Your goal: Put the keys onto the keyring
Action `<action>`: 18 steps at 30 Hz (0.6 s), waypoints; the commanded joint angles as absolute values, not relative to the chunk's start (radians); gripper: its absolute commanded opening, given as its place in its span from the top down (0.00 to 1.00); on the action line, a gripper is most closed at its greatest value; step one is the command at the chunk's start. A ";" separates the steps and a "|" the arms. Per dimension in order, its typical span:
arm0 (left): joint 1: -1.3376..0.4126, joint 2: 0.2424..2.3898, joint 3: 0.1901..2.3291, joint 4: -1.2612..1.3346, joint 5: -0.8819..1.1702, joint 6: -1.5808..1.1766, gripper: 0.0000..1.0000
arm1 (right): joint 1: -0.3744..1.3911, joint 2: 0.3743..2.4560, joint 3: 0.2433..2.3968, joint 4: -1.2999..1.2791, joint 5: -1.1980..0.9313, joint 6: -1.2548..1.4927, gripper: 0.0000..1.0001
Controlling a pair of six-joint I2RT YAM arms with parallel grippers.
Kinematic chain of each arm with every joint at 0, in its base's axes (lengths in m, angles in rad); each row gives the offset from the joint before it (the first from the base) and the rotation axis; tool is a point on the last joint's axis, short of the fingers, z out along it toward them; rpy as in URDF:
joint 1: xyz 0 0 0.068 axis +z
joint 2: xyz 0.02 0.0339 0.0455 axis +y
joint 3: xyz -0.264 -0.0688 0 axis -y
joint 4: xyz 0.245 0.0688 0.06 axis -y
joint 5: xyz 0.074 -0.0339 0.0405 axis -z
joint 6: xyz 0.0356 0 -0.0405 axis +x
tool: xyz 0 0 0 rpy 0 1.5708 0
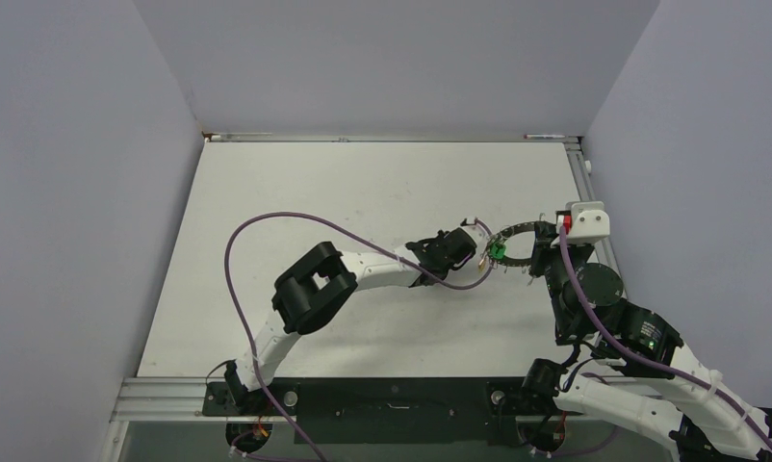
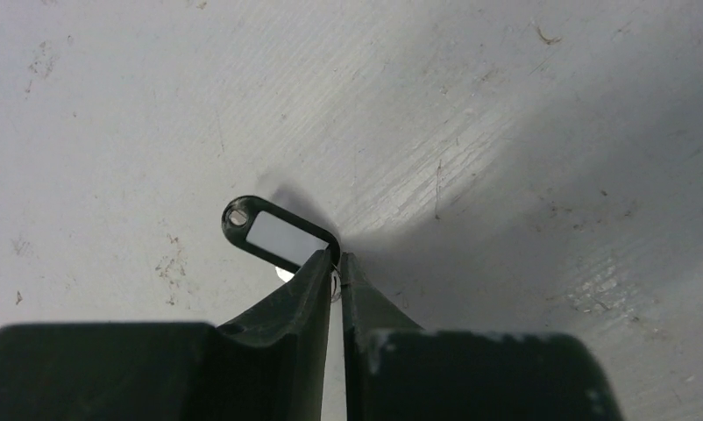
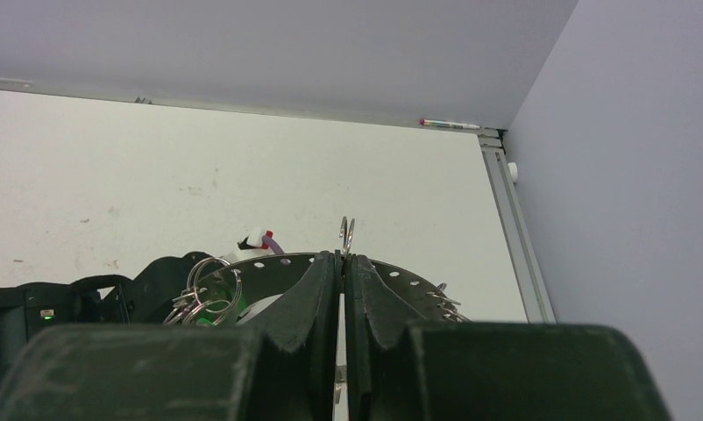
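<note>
The keyring, a flat black ring with holes round its rim, is held off the table at centre right. My right gripper is shut on its rim, fingertips together. A green-tagged key and a bunch of split rings hang on it. A black-tagged key with a white label lies on the table. My left gripper is closed on the thin wire ring at that tag's end. The left gripper is just left of the keyring.
A purple cable loops over the left arm. A metal rail runs along the table's right edge, close to the right arm. A pen lies at the back wall. Grey walls enclose three sides.
</note>
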State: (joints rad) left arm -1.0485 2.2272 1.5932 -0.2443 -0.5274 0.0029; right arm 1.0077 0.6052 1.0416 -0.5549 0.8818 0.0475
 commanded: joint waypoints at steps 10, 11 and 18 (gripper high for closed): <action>-1.019 2.198 1.606 -0.268 -0.417 -0.057 1.00 | 1.010 0.605 1.076 -0.530 0.891 0.052 0.95; -1.018 2.182 1.602 -0.273 -0.392 -0.065 1.00 | 1.009 0.607 1.075 -0.530 0.891 0.052 0.95; -0.983 2.029 1.532 -0.264 -0.181 -0.150 1.00 | 1.010 0.603 1.077 -0.530 0.891 0.051 0.95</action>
